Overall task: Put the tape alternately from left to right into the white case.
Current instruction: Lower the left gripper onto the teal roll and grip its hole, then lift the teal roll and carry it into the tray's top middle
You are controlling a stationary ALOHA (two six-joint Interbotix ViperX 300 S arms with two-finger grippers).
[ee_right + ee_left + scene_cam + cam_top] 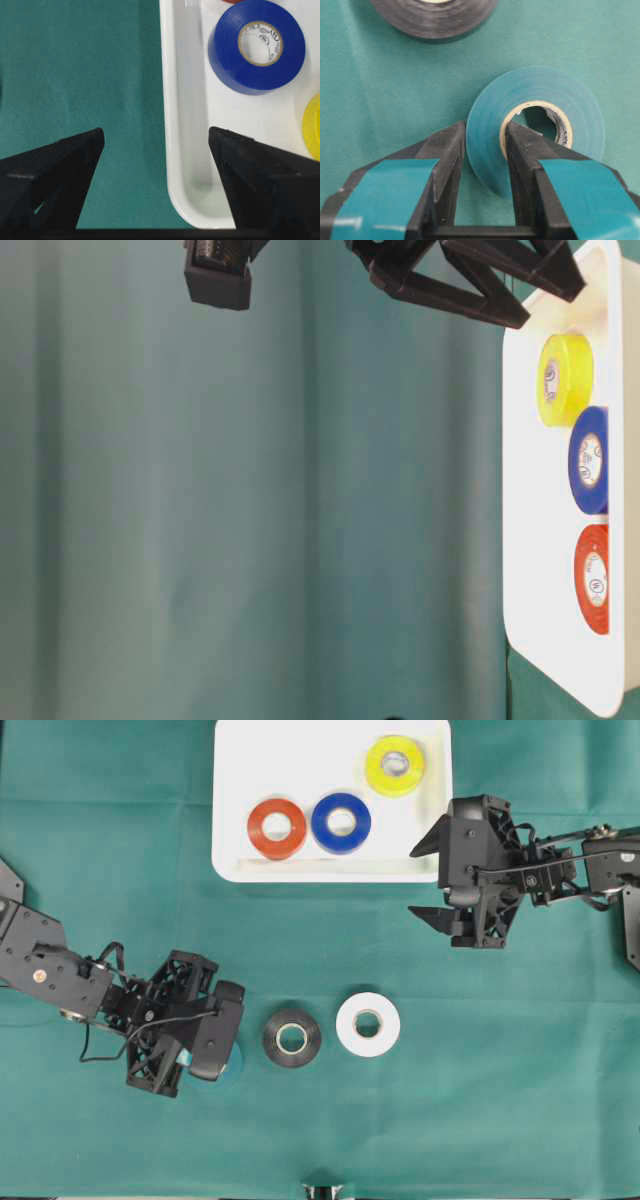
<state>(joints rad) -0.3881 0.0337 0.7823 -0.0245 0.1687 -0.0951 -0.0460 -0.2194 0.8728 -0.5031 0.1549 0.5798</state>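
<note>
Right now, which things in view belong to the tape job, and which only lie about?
Belong:
white case
orange-red, blue, yellow rolls inside it
teal roll, pinched by left gripper
black roll
white roll

Lying about:
green cloth only

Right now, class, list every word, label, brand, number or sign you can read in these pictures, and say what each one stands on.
Nothing can be read for certain.
Blue vinyl tape roll: small dark print circles its pale cardboard core, too small and blurred to read.
Yellow tape roll and orange-red tape roll: round marks on the cores, too blurred.
Teal tape roll: dark marks inside the core, unreadable.
</note>
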